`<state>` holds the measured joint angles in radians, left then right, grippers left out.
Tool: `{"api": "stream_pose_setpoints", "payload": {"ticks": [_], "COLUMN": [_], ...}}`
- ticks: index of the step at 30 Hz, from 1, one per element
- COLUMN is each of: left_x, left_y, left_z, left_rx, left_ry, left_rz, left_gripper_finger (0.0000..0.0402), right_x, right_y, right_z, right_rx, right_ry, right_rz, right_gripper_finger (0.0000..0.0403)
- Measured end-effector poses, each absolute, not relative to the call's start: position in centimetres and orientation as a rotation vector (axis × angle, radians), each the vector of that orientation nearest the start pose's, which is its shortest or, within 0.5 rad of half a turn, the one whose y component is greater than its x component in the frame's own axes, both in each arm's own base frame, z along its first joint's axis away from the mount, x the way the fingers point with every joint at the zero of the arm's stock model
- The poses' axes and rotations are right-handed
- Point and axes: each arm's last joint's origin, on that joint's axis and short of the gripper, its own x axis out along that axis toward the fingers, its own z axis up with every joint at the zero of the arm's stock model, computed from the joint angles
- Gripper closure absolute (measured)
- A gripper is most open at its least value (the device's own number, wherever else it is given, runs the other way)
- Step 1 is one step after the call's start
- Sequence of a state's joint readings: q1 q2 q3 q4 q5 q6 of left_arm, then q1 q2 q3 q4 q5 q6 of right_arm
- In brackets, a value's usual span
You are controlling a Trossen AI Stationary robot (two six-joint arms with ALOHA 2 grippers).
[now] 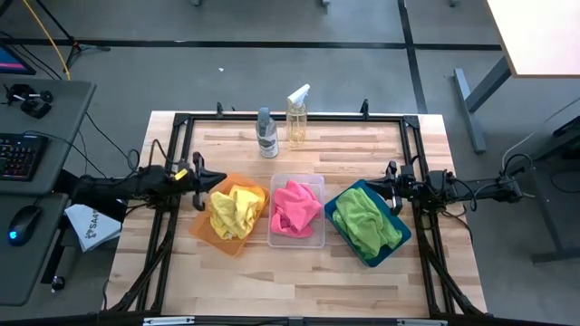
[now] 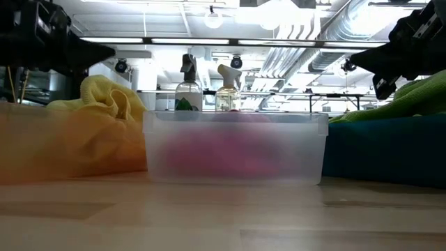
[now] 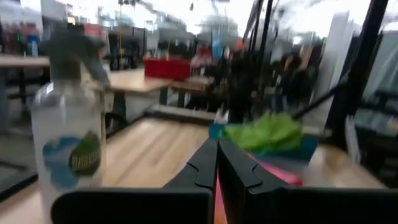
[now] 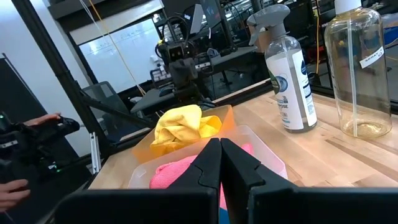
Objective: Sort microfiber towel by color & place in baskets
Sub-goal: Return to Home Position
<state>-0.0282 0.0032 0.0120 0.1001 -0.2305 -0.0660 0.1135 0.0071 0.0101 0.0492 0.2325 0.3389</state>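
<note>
Yellow towels (image 1: 234,210) lie heaped in the orange basket (image 1: 205,228), pink towels (image 1: 295,208) in the clear basket (image 1: 314,237), lime green towels (image 1: 366,222) in the teal basket (image 1: 349,194). In the low view the clear basket (image 2: 235,148) stands in the middle, the yellow towels (image 2: 104,104) left of it, the green towels (image 2: 411,97) right. My left gripper (image 1: 199,177) hovers shut at the orange basket's left far corner. My right gripper (image 1: 391,180) hovers shut by the teal basket's right far corner. Both wrist views show shut fingers, the left (image 3: 217,165) and the right (image 4: 221,163).
Two clear spray bottles (image 1: 268,134) (image 1: 297,116) stand at the table's far edge behind the baskets. Bare wood lies in front of the baskets toward the near edge. A black frame runs around the table. A person's hand (image 4: 43,119) shows beyond the table in the right wrist view.
</note>
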Motion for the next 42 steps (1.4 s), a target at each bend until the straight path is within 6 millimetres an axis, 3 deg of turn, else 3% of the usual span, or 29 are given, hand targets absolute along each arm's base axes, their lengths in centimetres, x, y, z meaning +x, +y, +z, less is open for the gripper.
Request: {"api": "stream_pose_setpoints", "payload": {"ticks": [12,42], "left_x": [9.76,9.78], "left_y": [0.43,0.43], "left_z": [17.0,17.0], "left_rx": [-0.096,-0.097], "left_ry": [-0.041,-0.042], "left_rz": [0.196,0.197], "left_gripper_finger": [0.0401,0.0401], "right_x": [9.67,9.67], "right_y": [0.43,0.44], "right_z": [17.11,17.11], "right_rx": [0.347,0.347], "right_ry": [-0.071,-0.071], "right_rz": [-0.109,-0.109], "right_gripper_finger": [0.0402,0.0402]}}
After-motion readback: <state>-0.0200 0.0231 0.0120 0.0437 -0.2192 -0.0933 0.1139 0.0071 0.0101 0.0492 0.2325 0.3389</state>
